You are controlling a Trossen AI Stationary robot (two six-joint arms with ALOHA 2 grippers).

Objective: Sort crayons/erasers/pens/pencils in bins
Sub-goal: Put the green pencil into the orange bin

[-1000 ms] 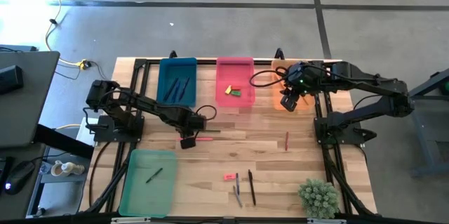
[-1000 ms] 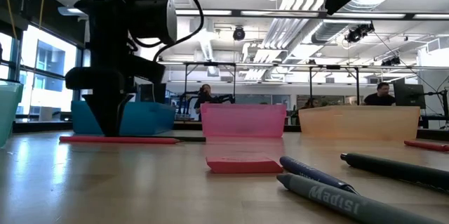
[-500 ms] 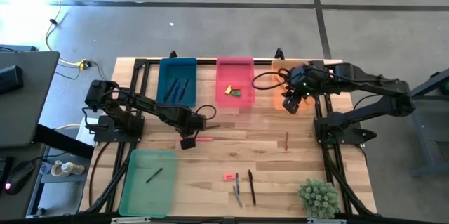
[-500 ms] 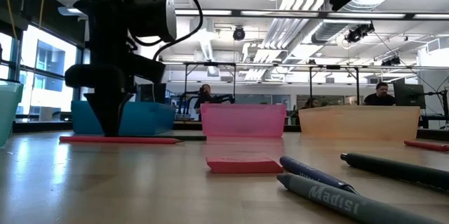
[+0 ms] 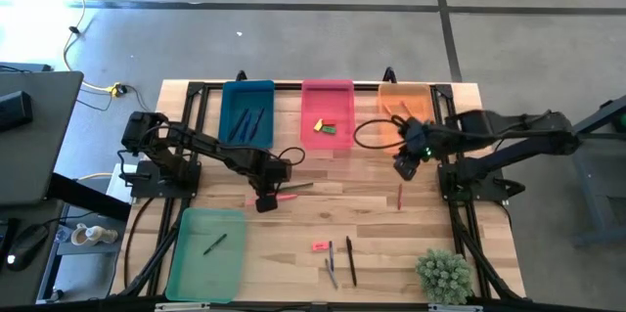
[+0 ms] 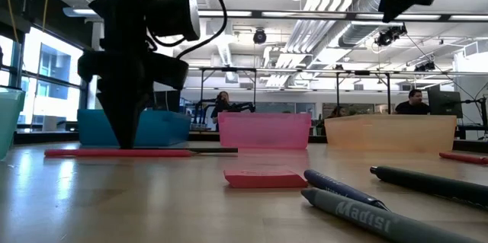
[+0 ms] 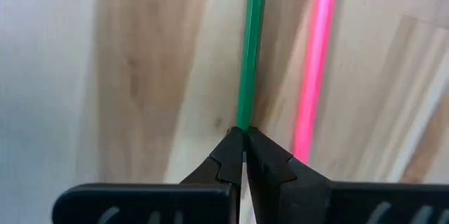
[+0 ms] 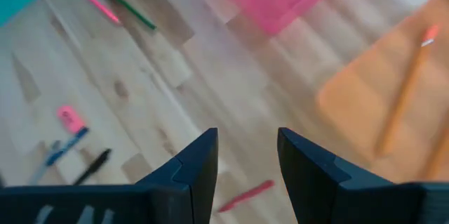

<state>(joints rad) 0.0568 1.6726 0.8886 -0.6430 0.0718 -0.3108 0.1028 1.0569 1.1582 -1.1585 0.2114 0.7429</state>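
Two pencils, green and pink, lie together; left gripper is shut at the green one's end; right gripper hangs open.

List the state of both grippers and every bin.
left gripper, shut, tips at the green pencil's end, grip unclear.
right gripper, open, empty.
blue bin, holds pens.
pink bin, holds three erasers.
orange bin, holds two orange pencils.
green bin, holds one dark stick.
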